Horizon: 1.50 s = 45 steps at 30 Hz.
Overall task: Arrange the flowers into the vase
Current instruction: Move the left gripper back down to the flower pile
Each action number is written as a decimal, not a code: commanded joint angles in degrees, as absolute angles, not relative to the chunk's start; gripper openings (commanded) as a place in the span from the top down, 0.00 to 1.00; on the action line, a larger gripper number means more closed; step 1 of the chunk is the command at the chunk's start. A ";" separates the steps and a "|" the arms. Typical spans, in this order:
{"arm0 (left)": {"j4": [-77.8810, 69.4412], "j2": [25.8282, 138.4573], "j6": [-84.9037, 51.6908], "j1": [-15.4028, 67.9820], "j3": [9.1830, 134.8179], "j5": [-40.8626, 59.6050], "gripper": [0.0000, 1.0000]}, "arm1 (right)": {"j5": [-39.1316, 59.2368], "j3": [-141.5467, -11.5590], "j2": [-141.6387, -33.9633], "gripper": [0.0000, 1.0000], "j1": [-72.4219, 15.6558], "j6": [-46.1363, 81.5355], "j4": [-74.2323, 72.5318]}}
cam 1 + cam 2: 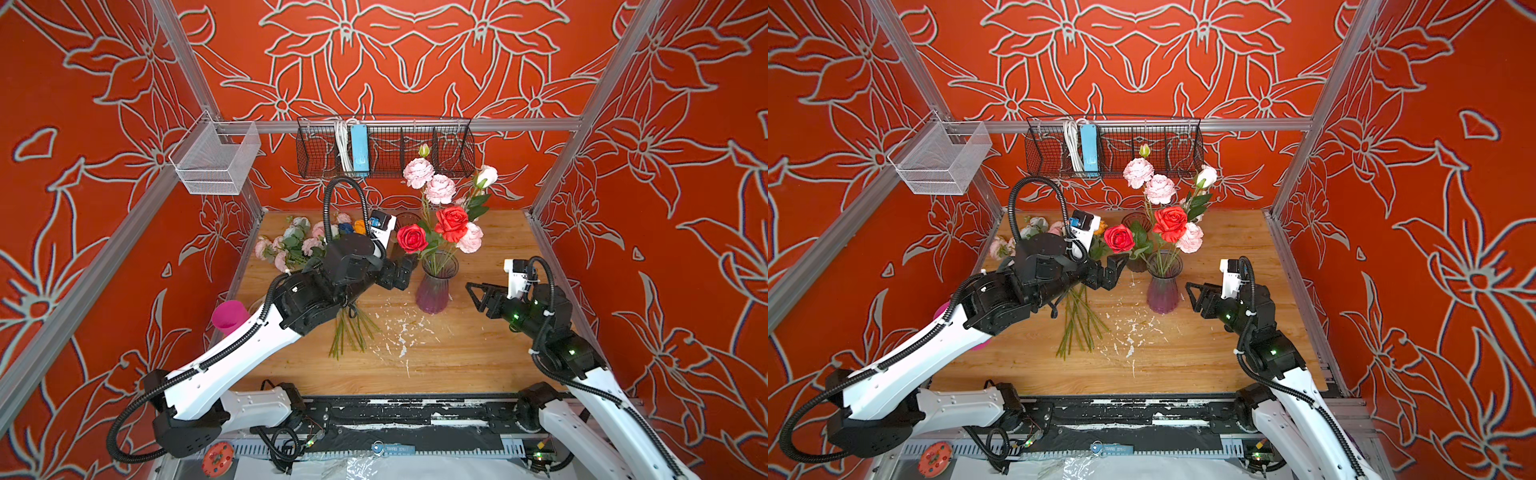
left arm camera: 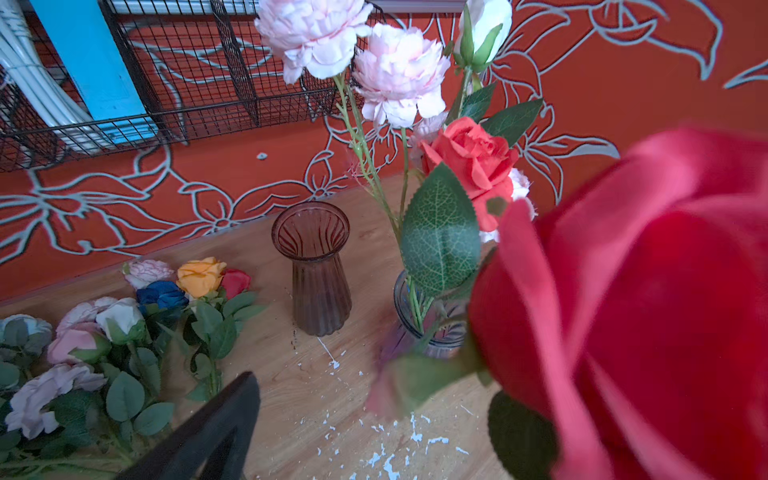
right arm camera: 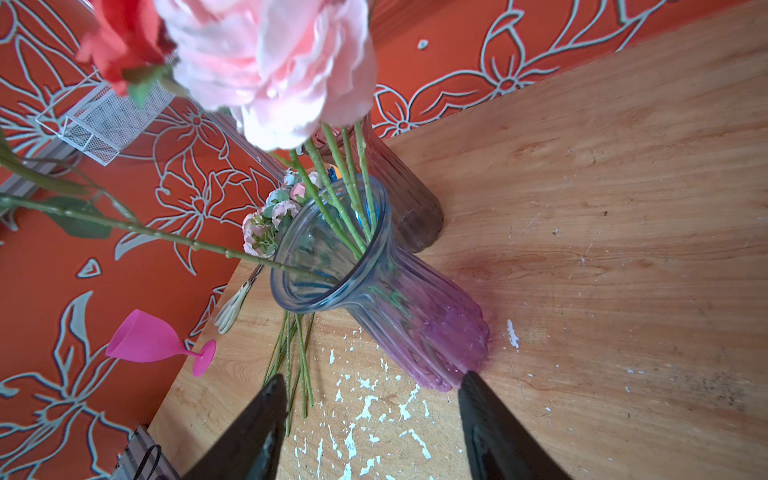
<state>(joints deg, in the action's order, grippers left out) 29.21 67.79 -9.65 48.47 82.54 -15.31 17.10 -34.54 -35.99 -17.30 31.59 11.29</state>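
Flowers [image 1: 439, 189] are partly arranged: several stems already stand in the purple glass vase [image 1: 434, 291] near the middle of the counter [image 1: 478, 357], among them pale pink blooms, a white bud and two red roses; a leafy bunch [image 1: 291, 247] with pink, blue, orange and white heads lies on the counter to the left and is not yet moved, so I judge the task somewhere short of halfway; most stems in the vase run roughly upright, cut ends down in the glass and heads up, fanning a little; the lower red rose [image 1: 411, 238] is the exception, its stem [image 3: 145, 232] leaning steeply over the rim towards the left arm, so it may want straightening; the bunch lies flat, its long axis running from cut ends nearer the robot to heads towards the back left corner; the left end effector [image 1: 1115, 272] hangs just beside that low rose with jaws wide and nothing clamped; the right end effector [image 1: 473, 297] sits just beside the vase's base, jaws partly apart and empty; an empty brown vase [image 2: 311, 266] stands close behind the purple one.
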 commanded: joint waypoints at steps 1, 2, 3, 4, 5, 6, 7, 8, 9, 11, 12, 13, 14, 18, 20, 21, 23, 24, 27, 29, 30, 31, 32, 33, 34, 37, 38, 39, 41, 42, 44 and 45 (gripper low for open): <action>33.09 65.70 -8.94 48.36 86.05 -15.17 0.02 | 16.14 -37.87 -36.18 0.33 -17.18 30.46 13.15; 34.14 65.47 -8.72 48.27 86.65 -15.04 0.02 | 16.15 -38.06 -36.44 0.32 -17.14 30.41 13.30; 35.05 65.16 -8.70 48.19 86.91 -14.74 0.03 | 16.08 -38.14 -36.69 0.32 -17.15 30.56 13.29; 35.64 64.94 -9.02 48.10 87.05 -14.59 0.04 | 16.16 -38.14 -36.96 0.32 -17.14 30.66 13.27; 36.41 64.64 -10.04 48.08 87.10 -14.61 0.05 | 16.32 -38.19 -37.17 0.32 -17.14 30.84 13.13; 36.81 64.25 -11.04 47.99 86.74 -13.94 0.06 | 16.39 -38.23 -37.26 0.32 -17.14 30.94 13.18; 37.12 63.86 -11.55 47.99 86.35 -13.55 0.07 | 16.43 -38.25 -37.20 0.32 -17.14 30.94 13.13; 37.50 63.28 -12.02 47.99 85.61 -13.58 0.08 | 16.37 -38.34 -37.22 0.32 -17.14 30.94 13.36; 37.64 62.51 -12.51 47.86 84.62 -13.91 0.08 | 16.30 -38.53 -37.02 0.32 -17.14 30.82 13.75; 37.62 60.51 -13.48 47.42 82.44 -14.96 0.08 | 16.02 -38.76 -36.59 0.32 -17.14 30.35 14.96; 37.68 59.57 -14.17 46.79 81.38 -15.26 0.08 | 15.63 -38.85 -36.35 0.32 -17.14 30.24 15.62; 37.83 58.45 -14.98 46.21 80.49 -15.73 0.09 | 15.32 -38.73 -36.10 0.32 -17.14 30.15 16.03; 38.25 57.29 -16.29 45.26 79.45 -16.60 0.10 | 15.13 -38.48 -35.93 0.32 -17.14 30.15 16.19; 37.51 52.31 -21.44 40.27 73.84 -15.74 0.13 | 14.53 -37.52 -36.19 0.32 -17.14 30.28 15.58; 37.27 51.81 -23.67 37.05 71.00 -14.06 0.13 | 14.11 -37.93 -36.73 0.32 -17.14 30.32 16.14; 37.06 52.17 -25.00 34.88 69.32 -12.50 0.14 | 13.78 -38.14 -37.03 0.32 -17.14 30.32 16.46; 36.42 53.58 -27.37 30.23 66.08 -7.59 0.14 | 12.33 -38.23 -37.65 0.32 -17.14 30.87 16.90; 35.43 54.37 -28.67 28.16 64.21 -5.30 0.15 | 11.55 -38.23 -37.96 0.32 -17.16 31.11 17.03; 31.04 56.06 -31.79 24.80 58.52 -3.15 0.16 | 11.08 -38.60 -38.61 0.32 -17.15 31.31 17.82; 28.07 58.13 -32.88 23.59 55.40 -2.89 0.15 | 9.95 -39.30 -38.68 0.32 -17.14 31.20 19.62; 26.57 59.08 -33.76 22.85 53.99 -2.90 0.14 | 9.30 -39.59 -38.75 0.32 -17.14 31.16 20.59; 25.24 60.02 -34.37 22.14 53.09 -2.67 0.14 | 8.97 -39.82 -38.76 0.32 -17.14 31.11 21.34; 23.74 61.29 -34.81 21.27 52.34 -2.02 0.13 | 8.51 -39.92 -38.76 0.32 -17.14 31.47 22.26; 23.14 62.64 -35.13 20.50 52.35 -1.81 0.13 | 7.99 -39.84 -38.69 0.33 -17.14 31.99 22.97; 23.03 63.81 -35.19 20.03 52.53 -2.05 0.12 | 7.64 -39.53 -38.63 0.32 -17.14 32.44 23.23; 22.87 66.80 -34.42 19.36 52.77 -5.21 0.11 | 6.08 -38.29 -38.64 0.32 -17.14 33.47 23.36; 22.41 67.27 -34.28 18.96 52.16 -5.66 0.11 | 5.61 -38.15 -38.74 0.32 -17.14 33.70 23.35; 22.00 67.69 -34.07 18.60 51.61 -5.75 0.11 | 5.09 -38.19 -39.05 0.32 -17.14 33.90 23.34; 21.84 68.15 -34.60 18.28 50.56 -7.17 0.10 | 4.29 -38.61 -39.82 0.33 -17.16 33.98 23.50; 21.42 68.38 -34.60 18.03 50.01 -7.21 0.10 | 3.92 -38.96 -40.33 0.33 -17.15 33.93 23.54; 21.89 69.29 -34.81 17.93 49.85 -7.80 0.11 | 3.49 -39.41 -41.76 0.35 -17.18 33.93 23.33; 22.29 70.01 -34.66 17.93 50.15 -7.86 0.12 | 3.43 -39.55 -42.52 0.38 -17.16 33.88 23.10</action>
